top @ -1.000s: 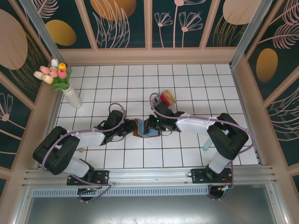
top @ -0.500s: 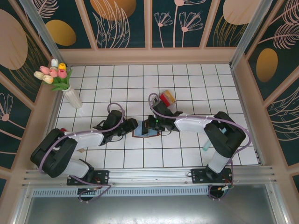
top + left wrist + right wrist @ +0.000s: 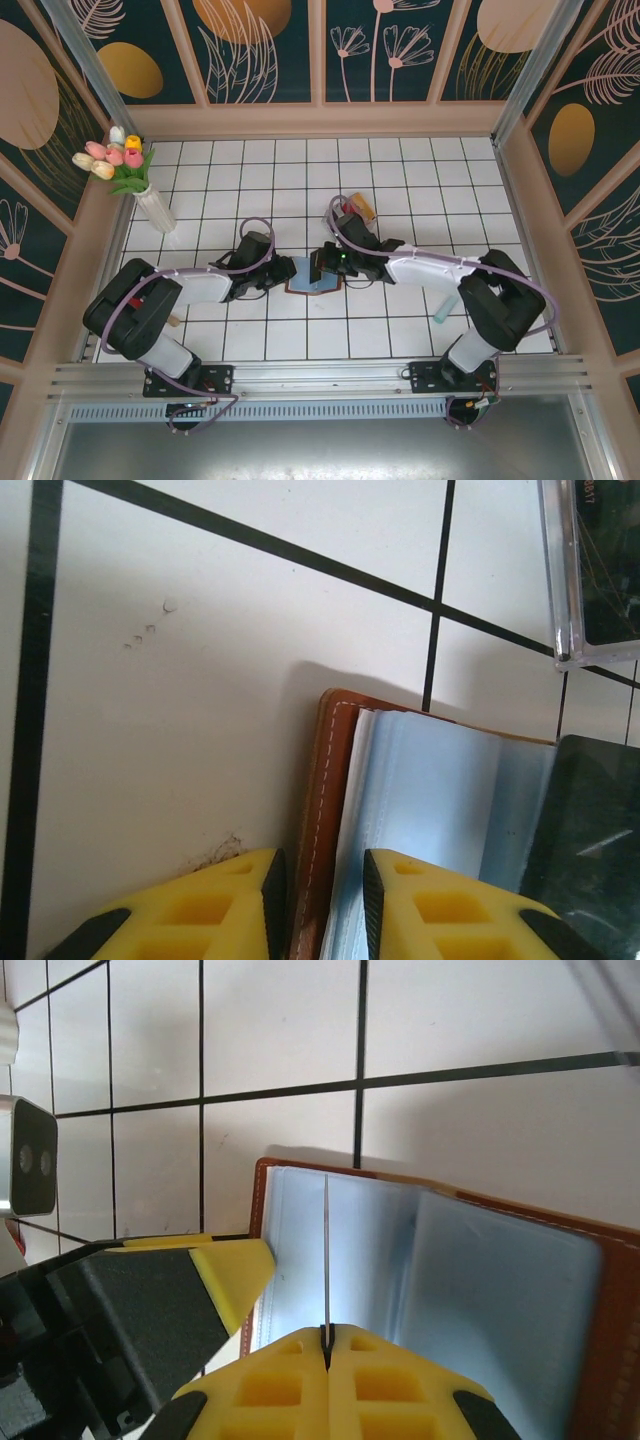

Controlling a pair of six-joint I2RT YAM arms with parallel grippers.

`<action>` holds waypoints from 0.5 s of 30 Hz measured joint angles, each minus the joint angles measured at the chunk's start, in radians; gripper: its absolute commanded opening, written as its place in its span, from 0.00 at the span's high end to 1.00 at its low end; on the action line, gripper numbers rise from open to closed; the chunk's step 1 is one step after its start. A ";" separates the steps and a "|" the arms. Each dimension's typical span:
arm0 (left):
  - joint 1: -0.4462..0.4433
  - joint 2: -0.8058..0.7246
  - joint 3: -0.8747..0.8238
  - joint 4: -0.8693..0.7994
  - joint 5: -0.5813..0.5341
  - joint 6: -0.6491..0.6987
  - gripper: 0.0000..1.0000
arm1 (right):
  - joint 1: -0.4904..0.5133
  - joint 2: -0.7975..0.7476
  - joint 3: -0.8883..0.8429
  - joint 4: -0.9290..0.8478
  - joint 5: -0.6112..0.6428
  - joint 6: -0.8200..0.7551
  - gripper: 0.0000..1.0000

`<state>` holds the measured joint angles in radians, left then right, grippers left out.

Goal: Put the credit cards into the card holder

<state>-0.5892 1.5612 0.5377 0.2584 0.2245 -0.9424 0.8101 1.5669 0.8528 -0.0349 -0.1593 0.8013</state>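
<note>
Brown leather, likely soft and floppy, the open card holder [image 3: 322, 780] is pictured on the tiled tabletop [image 3: 400, 180], its stiffer stitched left rim straddled by the left gripper's [image 3: 322, 865] part-open jaws, while a thin, slippery-looking leaf [image 3: 327, 1250] is clamped in the right gripper's [image 3: 327, 1332] jaws.

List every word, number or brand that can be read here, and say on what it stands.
Pale digits on the dark card in the clear plastic tray, left wrist view: cut off and too blurred to read.
Brown leather card holder with pale blue sleeves: no text.
Thin card, edge-on in the right end effector: no print shows.
Nothing else is legible.
</note>
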 measured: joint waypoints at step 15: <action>0.000 0.011 0.008 -0.002 0.002 0.019 0.77 | -0.031 -0.026 -0.160 0.148 -0.023 0.043 1.00</action>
<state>-0.5892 1.5723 0.5453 0.2565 0.2264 -0.9234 0.7792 1.5406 0.6930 0.1131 -0.1825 0.8448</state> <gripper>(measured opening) 0.238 0.053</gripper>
